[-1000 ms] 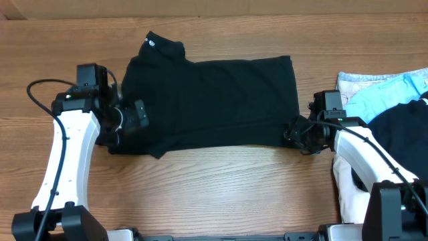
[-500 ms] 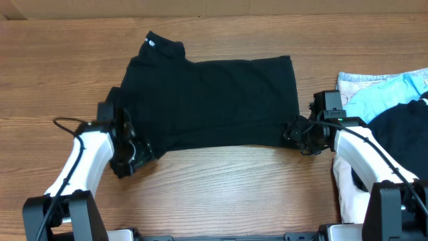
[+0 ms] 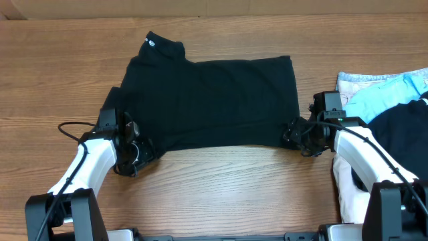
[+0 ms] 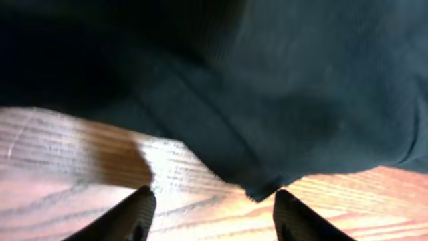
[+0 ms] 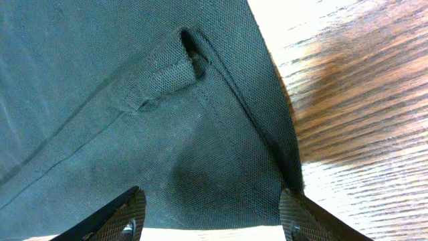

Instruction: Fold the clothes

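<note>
- The black T-shirt [image 3: 214, 100] lies spread on the table [image 3: 227, 194], collar at the far left, as I set up a fold.
- My left hand [image 3: 136, 156] sits at the near-left corner, fingers apart, nothing pinched.
- My right hand [image 3: 293, 134] straddles the near-right hem corner, also unclosed.
- Next, by my reading: both clamp the cloth, then lift the near edge together.

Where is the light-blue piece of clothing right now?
Overhead, the light-blue garment lies at the table's right edge, to the right of the right pincer, tucked against a rumpled black garment.
</note>
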`<state>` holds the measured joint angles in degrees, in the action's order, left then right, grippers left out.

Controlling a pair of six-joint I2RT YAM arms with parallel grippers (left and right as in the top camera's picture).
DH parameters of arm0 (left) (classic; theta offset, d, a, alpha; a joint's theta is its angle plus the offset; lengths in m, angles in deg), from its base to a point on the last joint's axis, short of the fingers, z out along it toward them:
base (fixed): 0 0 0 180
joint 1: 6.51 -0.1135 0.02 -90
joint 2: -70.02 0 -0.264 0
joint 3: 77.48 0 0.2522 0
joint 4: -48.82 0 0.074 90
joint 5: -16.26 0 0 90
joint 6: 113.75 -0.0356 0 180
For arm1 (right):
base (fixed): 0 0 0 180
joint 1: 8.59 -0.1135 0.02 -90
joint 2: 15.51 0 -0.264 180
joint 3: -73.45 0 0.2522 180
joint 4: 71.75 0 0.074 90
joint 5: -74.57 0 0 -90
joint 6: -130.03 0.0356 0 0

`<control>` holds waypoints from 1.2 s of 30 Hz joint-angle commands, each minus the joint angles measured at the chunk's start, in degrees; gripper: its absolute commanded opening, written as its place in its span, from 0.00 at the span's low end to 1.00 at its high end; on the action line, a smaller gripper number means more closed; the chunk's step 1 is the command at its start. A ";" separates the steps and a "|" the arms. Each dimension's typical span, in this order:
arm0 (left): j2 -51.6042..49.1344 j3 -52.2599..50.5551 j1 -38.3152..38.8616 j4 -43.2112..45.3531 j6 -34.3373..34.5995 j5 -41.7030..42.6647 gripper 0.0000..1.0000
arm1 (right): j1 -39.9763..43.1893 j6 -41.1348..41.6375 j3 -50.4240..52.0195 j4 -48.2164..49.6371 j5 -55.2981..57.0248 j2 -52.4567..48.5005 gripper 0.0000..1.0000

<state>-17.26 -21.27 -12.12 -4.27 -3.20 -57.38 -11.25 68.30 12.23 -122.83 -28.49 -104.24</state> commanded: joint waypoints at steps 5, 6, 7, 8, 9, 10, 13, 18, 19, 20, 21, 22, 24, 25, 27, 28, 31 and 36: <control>-0.02 -0.37 0.50 0.59 -1.07 -1.16 0.29 | 0.11 -0.26 -0.50 -0.07 0.57 -0.37 0.69; -0.02 -0.37 0.50 0.59 -1.03 -1.11 0.24 | 0.11 -0.26 -0.50 -0.02 0.57 -0.37 0.69; -0.02 -0.37 0.50 0.63 -0.66 -1.07 0.19 | 0.11 -0.26 -0.50 0.07 0.57 -0.37 0.69; -0.02 -0.35 0.50 0.74 -0.02 -1.07 0.17 | 0.11 -0.26 -0.50 0.09 0.57 -0.37 0.69; -0.02 -0.35 0.50 1.07 0.42 -1.07 0.16 | 0.11 -0.26 -0.50 0.11 0.57 -0.37 0.69; -0.02 -0.37 0.50 1.53 0.74 -1.07 0.15 | 0.11 -0.26 -0.50 0.11 0.57 -0.37 0.69; -0.02 -0.31 0.48 3.50 2.73 0.79 0.08 | 0.11 -0.26 -0.50 0.13 0.57 -0.37 0.69; -0.02 0.13 0.50 4.83 4.11 8.81 0.04 | 0.11 -0.26 -0.50 -0.13 0.57 -0.37 0.69; -0.02 0.13 0.50 4.42 4.33 8.68 0.04 | 0.11 -0.26 -0.50 -0.17 0.57 -0.37 0.69; -0.02 0.13 0.50 4.04 4.33 8.50 0.04 | 0.11 -0.26 -0.50 -0.17 0.57 -0.37 0.69; -0.02 0.13 0.50 4.00 4.33 8.50 0.04 | 0.11 -0.26 -0.50 -0.15 0.57 -0.37 0.69; -0.02 0.13 0.52 4.04 4.35 8.55 0.04 | 0.11 -0.26 -0.50 -0.11 0.57 -0.37 0.69; -0.02 0.13 0.52 4.87 4.79 8.57 0.04 | 0.11 -0.26 -0.50 -0.11 0.57 -0.37 0.69; -0.02 0.15 0.52 5.73 5.27 8.61 0.04 | 0.11 -0.26 -0.50 -0.11 0.57 -0.37 0.69; -0.02 0.90 0.55 6.40 6.40 9.42 0.04 | 0.11 -0.28 -0.50 -0.13 0.57 -0.37 0.69; -0.02 1.46 0.55 6.21 6.58 10.49 0.04 | 0.11 -0.26 -0.50 -0.13 0.57 -0.37 0.70; -0.02 3.69 0.61 4.83 6.47 10.38 0.04 | 0.11 -0.26 -0.50 -0.11 0.57 -0.37 0.70; -0.02 6.34 1.81 -0.24 4.81 7.43 0.08 | 0.11 -0.28 -0.50 -0.13 0.57 -0.37 0.70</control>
<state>-17.26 -16.85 -11.44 -2.26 2.16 -49.12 -11.25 68.28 12.23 -123.08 -28.51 -104.24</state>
